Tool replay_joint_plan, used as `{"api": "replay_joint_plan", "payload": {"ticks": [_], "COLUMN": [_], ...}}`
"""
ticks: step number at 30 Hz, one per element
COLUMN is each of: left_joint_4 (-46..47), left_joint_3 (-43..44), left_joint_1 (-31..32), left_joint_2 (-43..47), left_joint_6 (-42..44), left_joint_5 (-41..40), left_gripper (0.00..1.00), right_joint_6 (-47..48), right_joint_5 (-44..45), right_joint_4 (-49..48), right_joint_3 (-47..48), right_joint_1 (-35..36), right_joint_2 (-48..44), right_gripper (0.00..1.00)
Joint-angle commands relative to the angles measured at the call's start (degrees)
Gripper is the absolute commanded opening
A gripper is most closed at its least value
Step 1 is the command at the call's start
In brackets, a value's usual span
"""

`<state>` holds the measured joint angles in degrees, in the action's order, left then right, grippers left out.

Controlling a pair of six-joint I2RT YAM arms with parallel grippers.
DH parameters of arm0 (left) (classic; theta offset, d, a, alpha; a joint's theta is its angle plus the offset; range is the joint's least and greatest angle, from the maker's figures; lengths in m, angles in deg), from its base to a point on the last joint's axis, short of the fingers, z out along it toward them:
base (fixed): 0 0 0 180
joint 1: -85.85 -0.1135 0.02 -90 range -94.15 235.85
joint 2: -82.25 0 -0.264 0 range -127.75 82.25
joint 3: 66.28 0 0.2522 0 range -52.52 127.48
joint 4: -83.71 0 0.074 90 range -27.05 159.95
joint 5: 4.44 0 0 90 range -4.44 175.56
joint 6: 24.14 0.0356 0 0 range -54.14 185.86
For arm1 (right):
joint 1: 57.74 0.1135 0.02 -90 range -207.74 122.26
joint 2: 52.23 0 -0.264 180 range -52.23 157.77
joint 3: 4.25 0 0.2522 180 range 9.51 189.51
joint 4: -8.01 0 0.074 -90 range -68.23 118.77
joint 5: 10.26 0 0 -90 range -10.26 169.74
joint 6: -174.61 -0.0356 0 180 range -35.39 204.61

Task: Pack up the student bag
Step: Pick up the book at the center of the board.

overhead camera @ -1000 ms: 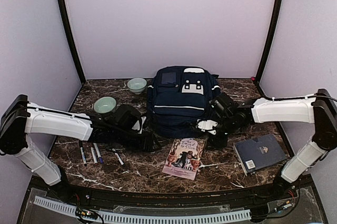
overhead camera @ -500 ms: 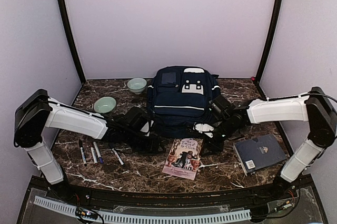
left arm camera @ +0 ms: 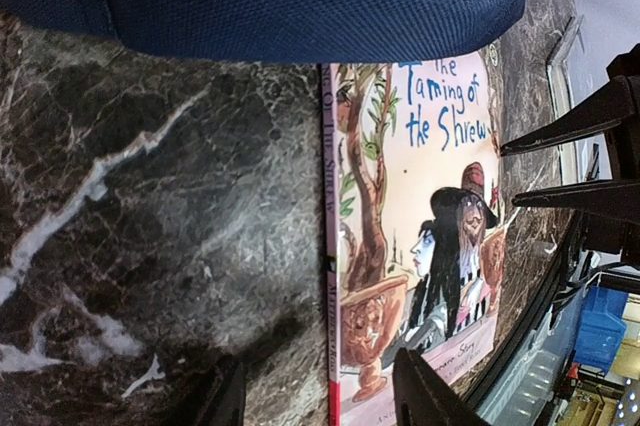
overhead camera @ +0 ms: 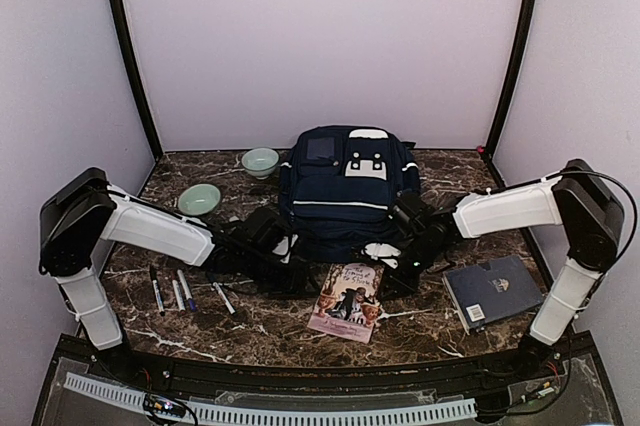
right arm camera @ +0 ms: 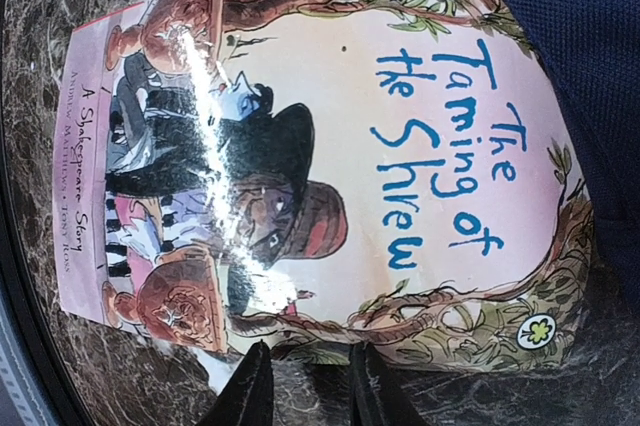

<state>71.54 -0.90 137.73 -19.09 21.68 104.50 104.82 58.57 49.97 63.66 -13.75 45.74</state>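
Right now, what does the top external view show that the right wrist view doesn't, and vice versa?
Only top external: two green bowls, the pens, the dark blue hardcover book and the left arm. Only right wrist: the readable title, The Taming of the Shrew. Both: the right gripper, the picture book, the student bag and the marble table.
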Motion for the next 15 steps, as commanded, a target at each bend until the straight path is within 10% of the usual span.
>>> {"api": "replay_joint_plan", "payload": {"ticks": [1,15], "left_joint_4": [0.5,6.3], "left_joint_3": [1.2,0.7], "left_joint_1": [-0.6,-2.1], "left_joint_2": [-0.9,-5.6], "left_joint_6": [-0.3,-3.8], "left_joint_5": [1.5,8.3], "left_gripper": [0.52,0.53], "right_joint_6": [-0.5,-1.2], "right_joint_5": [2.9,5.8], "right_joint_4": [-0.3,2.6], "right_joint_3": [0.5,1.8], "right_joint_1": [0.6,0.6], "right_joint_2": [4.2,11.5], "right_gripper": [0.26,0.19]}}
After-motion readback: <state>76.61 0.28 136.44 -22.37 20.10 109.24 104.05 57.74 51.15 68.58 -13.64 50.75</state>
